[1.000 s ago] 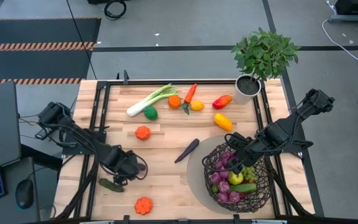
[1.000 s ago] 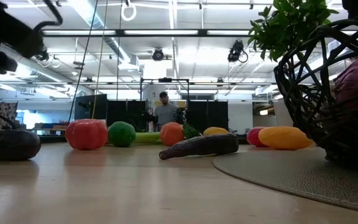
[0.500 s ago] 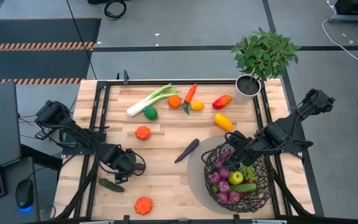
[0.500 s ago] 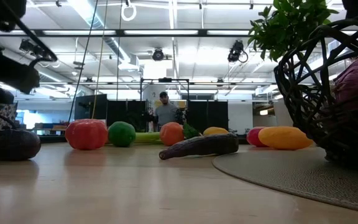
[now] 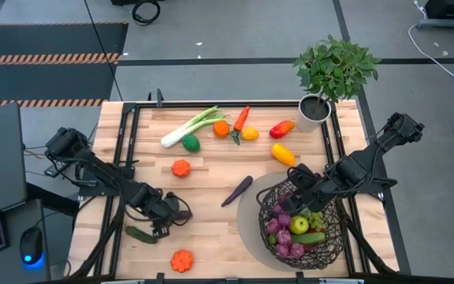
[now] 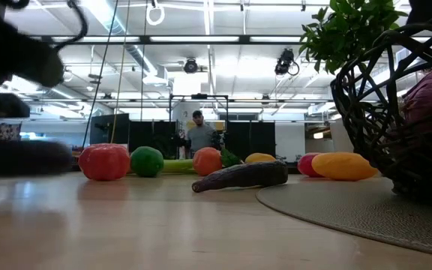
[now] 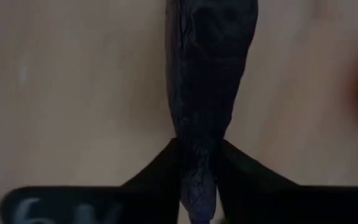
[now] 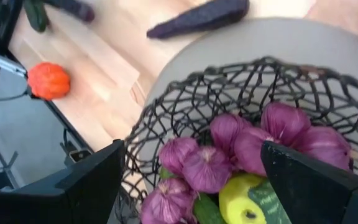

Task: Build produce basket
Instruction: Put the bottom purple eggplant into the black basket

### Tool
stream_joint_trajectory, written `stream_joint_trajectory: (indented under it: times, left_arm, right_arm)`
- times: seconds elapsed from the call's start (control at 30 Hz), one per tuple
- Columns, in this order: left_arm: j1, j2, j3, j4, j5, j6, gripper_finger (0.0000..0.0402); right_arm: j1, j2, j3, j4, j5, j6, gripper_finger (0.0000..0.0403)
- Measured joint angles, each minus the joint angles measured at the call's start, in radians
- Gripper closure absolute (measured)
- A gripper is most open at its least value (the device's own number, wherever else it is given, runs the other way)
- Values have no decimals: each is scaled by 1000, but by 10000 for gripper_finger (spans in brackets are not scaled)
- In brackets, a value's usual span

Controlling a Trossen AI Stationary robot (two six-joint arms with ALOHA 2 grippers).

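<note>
Pinching a dark purple eggplant [image 7: 207, 106], the left gripper's [image 5: 172, 214] fingers [image 7: 148, 180] clamp its narrow end; right gripper's [image 5: 294, 189] fingers spread above the basket [image 5: 333, 237].

The left arm reaches low across the near left of the surface, its tool [image 5: 172, 214] closed around a dark eggplant [image 7: 207, 93] pinched between both fingers. The right arm angles in from the right edge, its tool [image 5: 299, 192] spread wide above the basket [image 5: 321, 237].

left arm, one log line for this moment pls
left end effector: shut on eggplant | right end effector: open, over basket | other eggplant: on table
</note>
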Motion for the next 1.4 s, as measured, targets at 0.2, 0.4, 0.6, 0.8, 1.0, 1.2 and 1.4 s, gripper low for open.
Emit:
stream_joint_trajectory:
  times: [0.2, 0.4, 0.6, 0.8, 1.0, 1.2, 1.4]
  left_arm:
    - [27, 0, 109, 26, -18, 20, 353]
    - [93, 0, 284, 65, -122, 71, 331]
    - [190, 0, 378, 216, -262, 39, 338]
    - [272, 3, 378, 519, -275, -36, 338]
    - [321, 5, 378, 697, -274, -66, 327]
    - [338, 6, 378, 724, -280, -90, 331]
    - [340, 9, 378, 724, -300, -112, 324]
  right_arm:
    - [-14, 0, 0, 32, 79, -2, 25]
    - [-14, 0, 0, 216, 148, -50, 25]
    - [-13, 0, 0, 589, 302, -287, 37]
    - [-36, 0, 0, 683, 391, -442, 51]
    - [-93, 9, 0, 637, 404, -442, 53]
    - [-165, 67, 0, 676, 338, -441, 53]
    - [-199, 169, 0, 896, 285, -513, 53]
